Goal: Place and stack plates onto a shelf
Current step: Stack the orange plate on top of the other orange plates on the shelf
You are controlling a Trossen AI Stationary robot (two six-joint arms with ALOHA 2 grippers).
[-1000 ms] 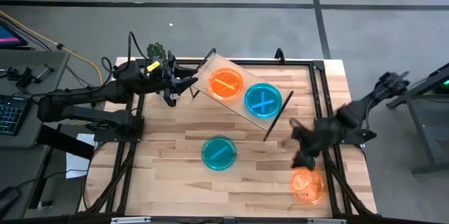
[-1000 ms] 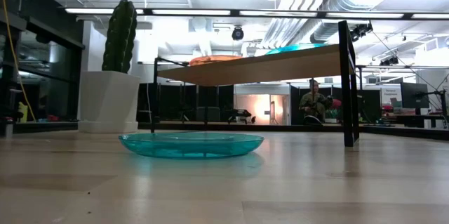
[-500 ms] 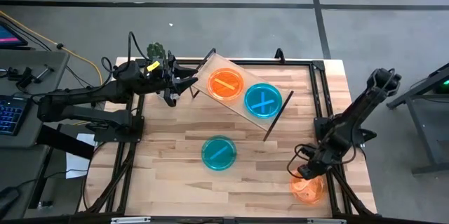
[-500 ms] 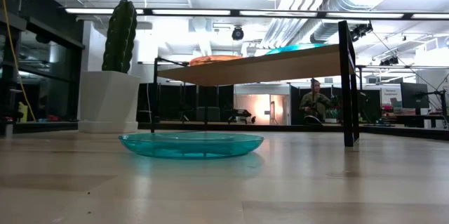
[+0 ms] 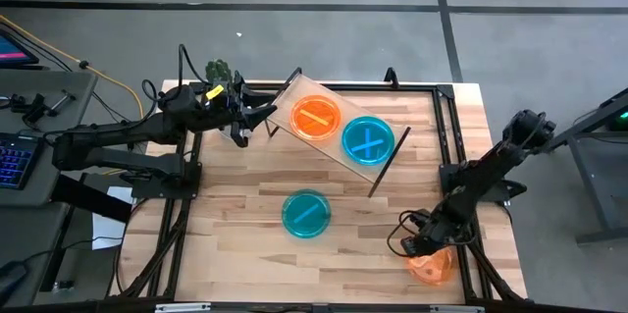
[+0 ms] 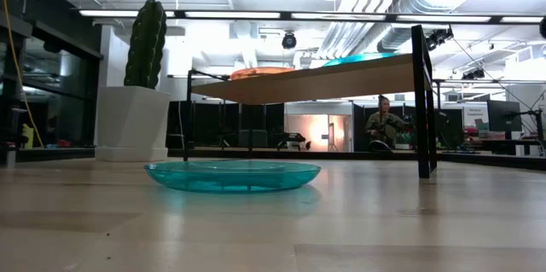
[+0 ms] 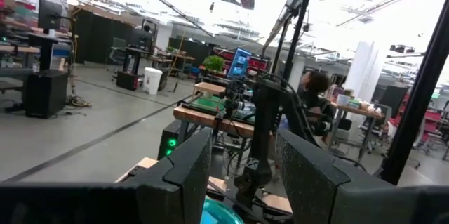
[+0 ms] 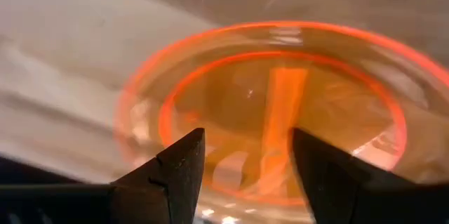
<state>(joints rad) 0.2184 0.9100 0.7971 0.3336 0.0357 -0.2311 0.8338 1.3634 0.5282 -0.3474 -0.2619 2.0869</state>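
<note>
The shelf [image 5: 345,134] stands slantwise at the table's far middle, on black wire legs. On it lie an orange plate [image 5: 316,117] and a teal plate [image 5: 368,140] showing a crossed mark. Another teal plate [image 5: 306,213] lies flat on the table's middle [image 6: 232,175]. An orange plate [image 5: 434,265] lies at the near right corner. My right gripper [image 5: 416,241] is open and hovers low over this plate's left rim; the plate [image 8: 280,104] fills its wrist view ahead of the gripper [image 8: 242,175]. My left gripper [image 5: 253,117] waits open beside the shelf's left end.
A small cactus in a white pot [image 6: 143,84] stands at the table's far left corner, behind my left gripper. A black metal frame [image 5: 446,156] runs along the table's edges. Bare wood lies between the two table plates. A person [image 6: 381,124] sits far off in the room.
My right gripper has come down and moved toward the near edge and slightly left, from above the table's right side to just over the orange plate's rim. No plate has moved.
</note>
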